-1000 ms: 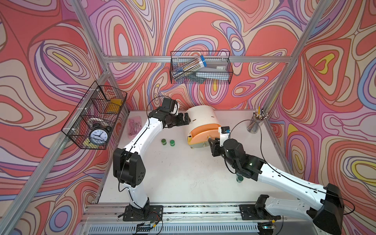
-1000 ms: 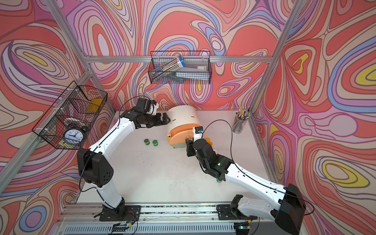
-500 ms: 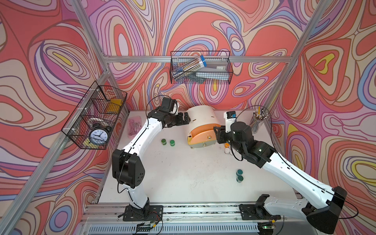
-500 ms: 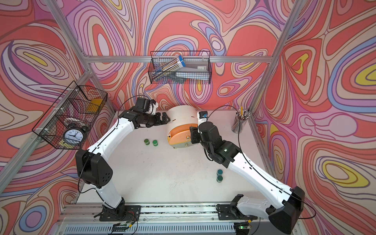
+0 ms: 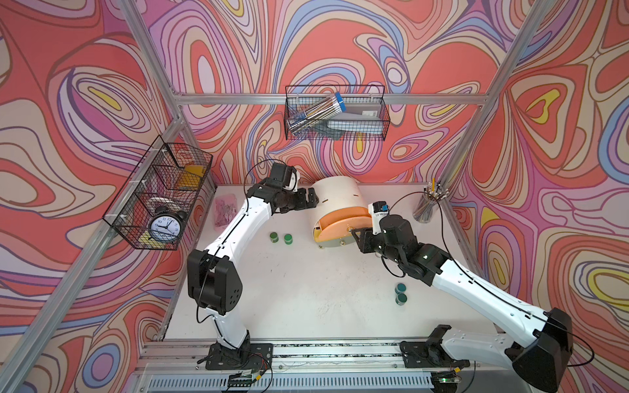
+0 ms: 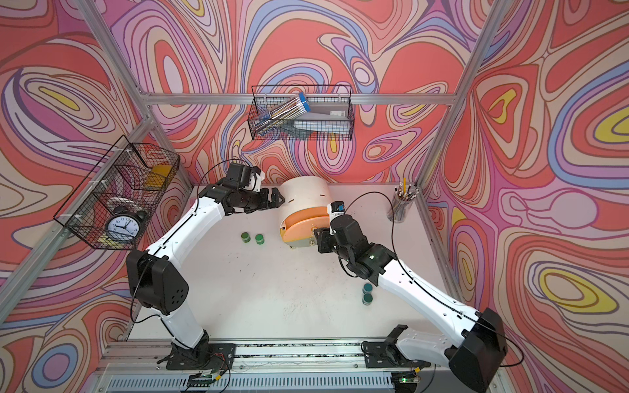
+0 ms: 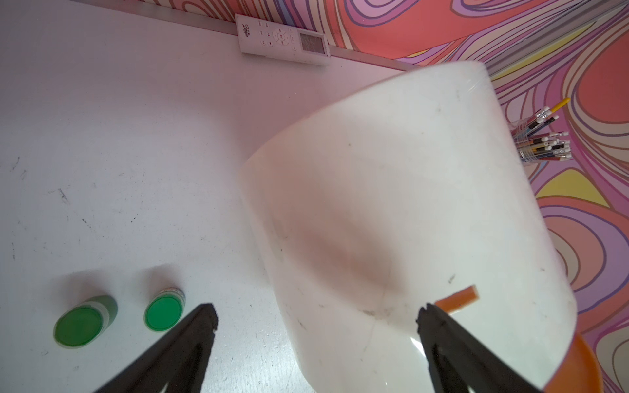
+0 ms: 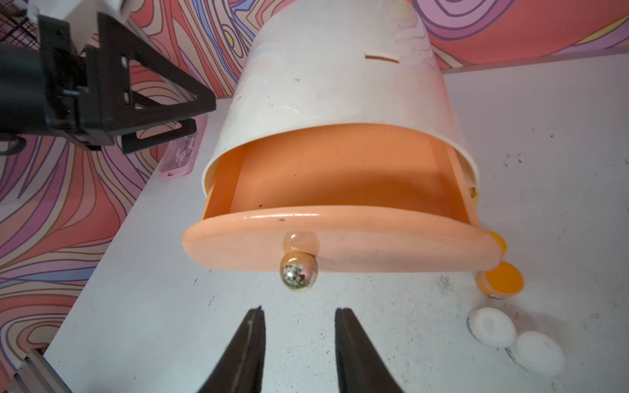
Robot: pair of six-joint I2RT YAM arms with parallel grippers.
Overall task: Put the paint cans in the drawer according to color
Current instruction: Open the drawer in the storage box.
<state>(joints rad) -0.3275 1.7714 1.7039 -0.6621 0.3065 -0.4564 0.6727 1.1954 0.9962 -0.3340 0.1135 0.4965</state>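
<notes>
Peach drawer (image 8: 340,234) open, right end effector (image 8: 299,309) (jaws parted) near knob (image 8: 299,277)

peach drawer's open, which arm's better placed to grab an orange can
Right. The right gripper hangs open before the gold knob of the peach drawer, and the small round orange paint can stands close beside it. The left gripper sits across the cream arched chest, nearer the green cans.

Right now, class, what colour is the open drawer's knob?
The knob is shiny gold, best seen in the right wrist view.
</notes>
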